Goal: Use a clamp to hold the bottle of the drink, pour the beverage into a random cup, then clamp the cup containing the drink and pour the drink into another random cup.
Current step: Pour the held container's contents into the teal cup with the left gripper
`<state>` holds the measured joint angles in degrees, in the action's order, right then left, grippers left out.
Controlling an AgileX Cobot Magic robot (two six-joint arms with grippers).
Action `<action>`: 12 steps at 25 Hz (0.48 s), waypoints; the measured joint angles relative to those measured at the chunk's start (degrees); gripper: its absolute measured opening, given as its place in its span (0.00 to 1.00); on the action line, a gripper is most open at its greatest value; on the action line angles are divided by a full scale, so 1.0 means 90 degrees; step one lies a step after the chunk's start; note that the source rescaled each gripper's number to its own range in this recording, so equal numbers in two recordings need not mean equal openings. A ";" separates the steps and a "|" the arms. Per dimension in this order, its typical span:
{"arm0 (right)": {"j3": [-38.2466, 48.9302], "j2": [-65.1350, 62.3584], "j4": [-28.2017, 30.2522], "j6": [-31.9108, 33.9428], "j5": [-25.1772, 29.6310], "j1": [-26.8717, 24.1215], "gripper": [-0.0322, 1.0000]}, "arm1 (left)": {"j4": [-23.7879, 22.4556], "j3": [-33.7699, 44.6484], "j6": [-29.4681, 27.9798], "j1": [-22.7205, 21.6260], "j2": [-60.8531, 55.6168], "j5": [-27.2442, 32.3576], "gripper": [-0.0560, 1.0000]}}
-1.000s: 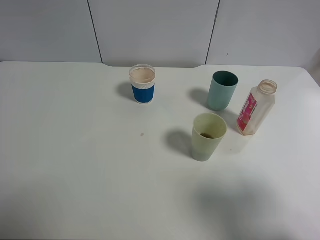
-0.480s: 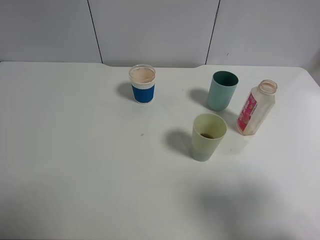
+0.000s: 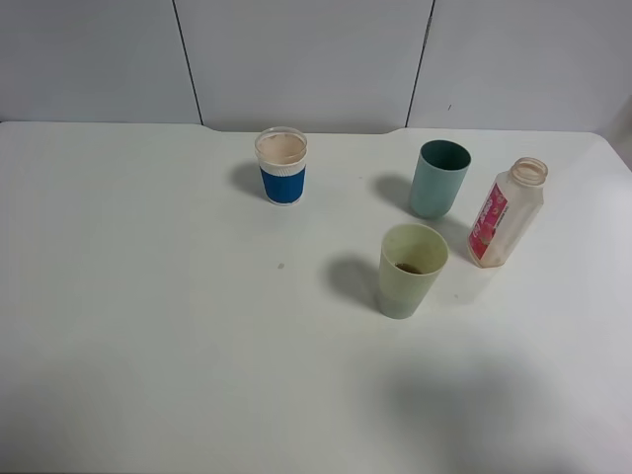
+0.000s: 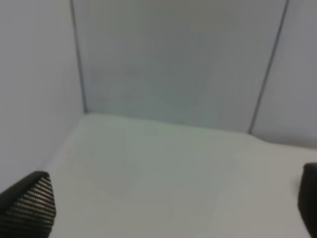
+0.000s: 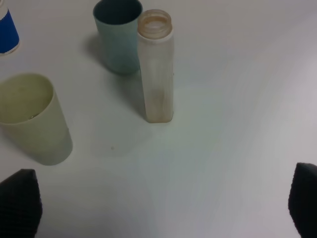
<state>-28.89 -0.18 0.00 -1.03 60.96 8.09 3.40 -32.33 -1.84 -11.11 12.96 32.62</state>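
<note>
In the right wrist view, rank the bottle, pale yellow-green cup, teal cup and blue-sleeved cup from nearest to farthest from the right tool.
1. Pale yellow-green cup, ahead of the open right tool.
2. Then bottle, also ahead of the tool.
3. Then teal cup, just behind the bottle.
4. Last, blue-sleeved cup, beyond the pale yellow-green cup.

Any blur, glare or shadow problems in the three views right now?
Exterior high: sharp, evenly lit; soft shadows left of the yellow-green cup, teal cup and blue-sleeved cup; broad faint shadow on the table, front right. Left wrist: soft, hazy throughout. Right wrist: bottle in focus, no glare.
</note>
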 joint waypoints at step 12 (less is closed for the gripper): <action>0.0000 0.0000 0.0000 0.0000 -0.0005 0.0000 1.00 | 0.0660 0.0000 0.0081 0.0000 0.1067 -0.0025 1.00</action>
<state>-28.89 -0.18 0.00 -1.03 60.91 8.09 9.34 -32.33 -1.11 -11.11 22.56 32.39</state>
